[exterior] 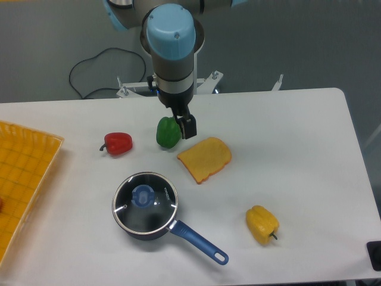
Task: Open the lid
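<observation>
Beyond the saucepan (156,221), up by the green pepper (168,132), my claw (186,130) hangs empty — its gap unreadable — since the lid (144,202) sits untouched on that pan.

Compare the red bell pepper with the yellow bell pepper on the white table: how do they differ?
The red bell pepper lies at the table's far left beside the green pepper; the yellow bell pepper lies alone, near right. The red one's stem points left, the yellow one's points right. Both lie on their sides, untouched.
</observation>
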Available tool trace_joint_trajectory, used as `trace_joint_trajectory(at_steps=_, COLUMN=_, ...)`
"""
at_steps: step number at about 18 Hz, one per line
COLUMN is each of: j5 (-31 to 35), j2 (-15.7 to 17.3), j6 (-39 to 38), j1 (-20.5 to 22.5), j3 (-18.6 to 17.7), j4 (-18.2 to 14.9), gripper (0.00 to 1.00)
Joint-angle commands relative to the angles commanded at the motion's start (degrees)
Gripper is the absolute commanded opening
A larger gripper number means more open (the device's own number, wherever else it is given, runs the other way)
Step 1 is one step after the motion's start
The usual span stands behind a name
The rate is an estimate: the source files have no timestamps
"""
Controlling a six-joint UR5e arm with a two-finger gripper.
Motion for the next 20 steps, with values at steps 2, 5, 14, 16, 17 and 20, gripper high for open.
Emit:
trace_joint_trajectory(at_steps=2, j5=0.09, j2=0.0, j6=0.09, j1=-0.17, j3=-0.35, j4=0.0, gripper=1.0)
trace_joint_trajectory(at_steps=5, j5=0.88, j2=-0.17, j6=-0.26, j1=-0.35, j3=0.17, j4=0.0, gripper=1.0)
trace_joint_trajectory(at_steps=14, j5=1.05, j2=-0.61, j6=-4.83, j1=-1.32, j3=-0.88, j4=0.09, gripper=1.0)
trace_joint_trajectory(at_steps=16, j5=0.97, j2=-0.61, j6=-5.1, j1=-1.41, j3=-1.23, j4=0.0, gripper=1.0)
trace_joint_trajectory(at_steps=17, j5=0.97, j2=-0.44, j6=-5.1, j1=-1.49, j3=-1.58, j4=0.0, gripper=1.0)
trace_joint_trajectory(at_steps=20, j5=0.88, j2=-0.35, j6=-5.18, j1=-2.02, j3=-2.37, j4=0.0, gripper=1.0)
